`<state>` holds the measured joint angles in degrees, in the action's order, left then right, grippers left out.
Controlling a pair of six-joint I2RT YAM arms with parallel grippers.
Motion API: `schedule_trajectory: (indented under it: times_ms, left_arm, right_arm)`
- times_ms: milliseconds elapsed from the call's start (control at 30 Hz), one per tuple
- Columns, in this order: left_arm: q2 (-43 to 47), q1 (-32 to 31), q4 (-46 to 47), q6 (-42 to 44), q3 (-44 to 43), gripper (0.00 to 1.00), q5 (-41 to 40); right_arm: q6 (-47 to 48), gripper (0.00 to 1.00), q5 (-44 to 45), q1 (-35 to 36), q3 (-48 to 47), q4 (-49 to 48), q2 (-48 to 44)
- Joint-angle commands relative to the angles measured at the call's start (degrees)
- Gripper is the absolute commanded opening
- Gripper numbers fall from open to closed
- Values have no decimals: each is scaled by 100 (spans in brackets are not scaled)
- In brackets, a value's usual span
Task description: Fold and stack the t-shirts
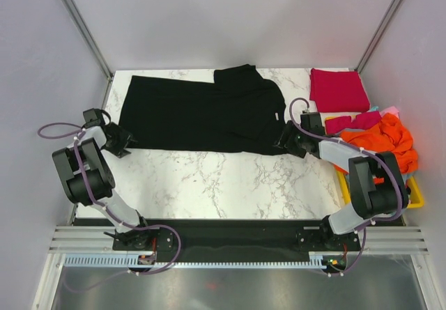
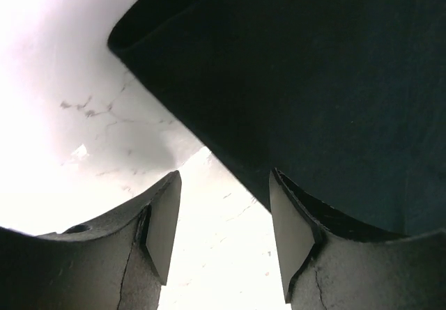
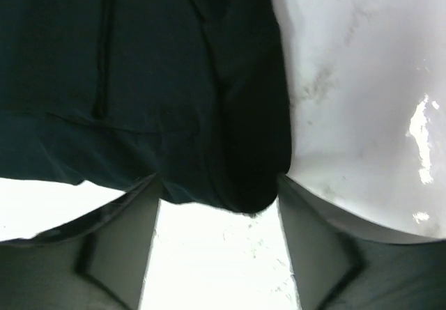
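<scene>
A large black t-shirt (image 1: 202, 111) lies flat across the back half of the marble table, folded into a long band. My left gripper (image 1: 127, 143) sits low at the shirt's near left corner. In the left wrist view this gripper (image 2: 224, 177) is open over bare table, and the black cloth (image 2: 313, 80) runs just beyond its right finger. My right gripper (image 1: 282, 141) is at the near right corner. It (image 3: 217, 183) is open too, with the black shirt's (image 3: 139, 80) rounded corner lying just ahead of its fingertips. A folded crimson t-shirt (image 1: 339, 90) lies at the back right.
A yellow basket (image 1: 416, 197) stands at the right edge, holding a crumpled orange t-shirt (image 1: 387, 139), a dark pink one (image 1: 352, 122) and slivers of light pink and light blue cloth. Grey walls enclose the table on three sides. Marble shows in front of the black shirt.
</scene>
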<state>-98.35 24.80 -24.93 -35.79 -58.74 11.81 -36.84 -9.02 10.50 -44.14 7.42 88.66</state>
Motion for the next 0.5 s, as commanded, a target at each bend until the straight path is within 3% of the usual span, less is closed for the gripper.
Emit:
schedule_trajectory:
  times_ms: [0, 167, 300, 400, 467]
  left_arm:
    - [-53, -45, 471, -192, -41, 61, -250]
    - [-123, -45, 515, -174, -155, 62, -434]
    - [-325, -45, 524, -235, -173, 61, -513]
    - [-404, -45, 541, -385, -103, 60, -733]
    - [-510, -45, 638, -446, -120, 53, -724]
  right_arm:
    - [-95, 72, -206, -13, 37, -689, 151]
    - [-16, 53, -188, -39, 90, -785, 283]
    - [36, 27, -197, -74, 169, -909, 310]
    - [72, 24, -215, -171, 222, -927, 310]
    - [124, 20, -267, -285, 248, -927, 283]
